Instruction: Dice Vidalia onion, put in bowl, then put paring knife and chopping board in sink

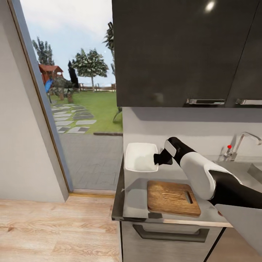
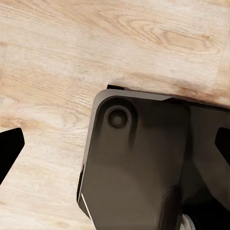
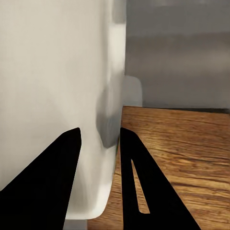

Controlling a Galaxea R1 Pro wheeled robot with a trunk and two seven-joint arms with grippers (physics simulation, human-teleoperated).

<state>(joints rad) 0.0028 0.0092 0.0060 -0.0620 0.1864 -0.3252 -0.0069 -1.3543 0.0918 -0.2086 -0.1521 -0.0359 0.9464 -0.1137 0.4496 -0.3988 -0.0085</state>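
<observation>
The right gripper (image 1: pixel 159 159) hangs over the worktop's back left part, at the right rim of the bowl (image 1: pixel 140 156). In the right wrist view its two dark fingers (image 3: pixel 52 182) straddle the bowl's white wall (image 3: pixel 103 139), one inside the rim and one outside, with a narrow gap between them; whether the pads press on the rim I cannot tell. The white and black right arm (image 1: pixel 203 174) reaches in from the right side, crossing above the countertop (image 1: pixel 136 203).

The bowl is at the right gripper, over the worktop's left part, and looks empty. Lower down, toward the worktop's front edge, lies the chopping board (image 1: pixel 173 198), flat, its slot handle toward the right end; its top is bare. In the right wrist view the board (image 3: pixel 177 158) lies just beside the bowl's outer wall.

At the worktop's far right, the chrome tap (image 1: pixel 240 143) with its red dot stands behind the sink (image 1: pixel 254 173), of which a corner shows.

The left gripper's finger tips (image 2: pixel 9 148) stand wide apart over the wooden floor (image 2: pixel 57 62), above the robot's dark base (image 2: pixel 139 167), holding nothing.
</observation>
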